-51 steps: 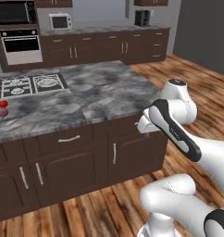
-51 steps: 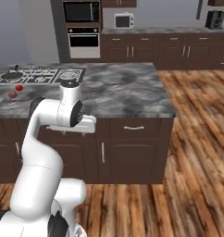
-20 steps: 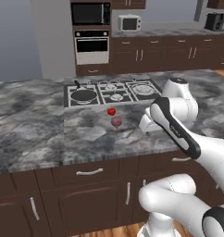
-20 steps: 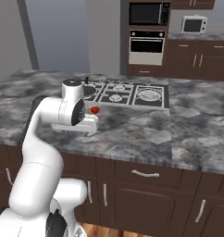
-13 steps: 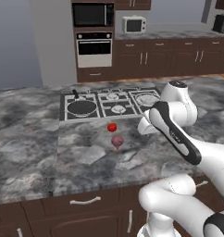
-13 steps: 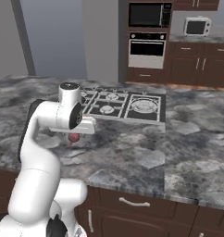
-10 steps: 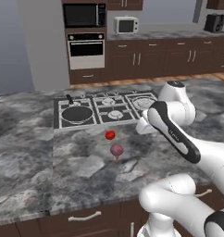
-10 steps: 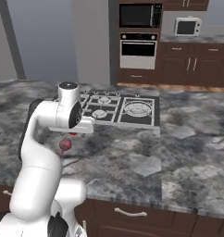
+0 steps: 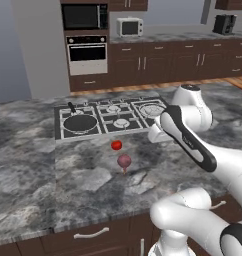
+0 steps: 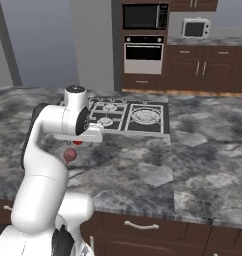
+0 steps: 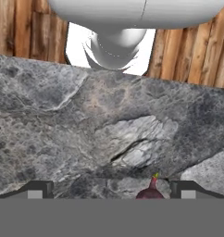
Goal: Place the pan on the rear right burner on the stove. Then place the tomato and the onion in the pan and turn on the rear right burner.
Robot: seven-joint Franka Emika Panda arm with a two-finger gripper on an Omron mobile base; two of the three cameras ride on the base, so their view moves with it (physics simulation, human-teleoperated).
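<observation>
The pan sits on the stove, on the burner at the cooktop's left end as the left base camera sees it, its short black handle pointing toward the far wall. The stove is a flat black cooktop sunk into a grey marbled island counter, light grey grates over its burners, the large ringed burner at the opposite end from the pan.

The tomato lies on the bare stone on the near side of the stove, clear of the cooktop's edge. The onion lies close beside it, nearer still to the robot, its little tip pointing along the counter; the two do not touch.

The gripper looks down on the stone with its fingers spread wide apart and nothing between them. In the hand view the onion peeks up at the lower edge, between the two tips and closer to the right-hand one. The tomato and the pan lie farther out from the fingers, the pan well apart from them on the stove.

From the right base camera the white arm covers part of the onion, with a sliver of red tomato just under the hand. Behind the island stand dark wood cabinets, a built-in wall oven with a microwave above it, and a small white countertop oven on the back counter.
</observation>
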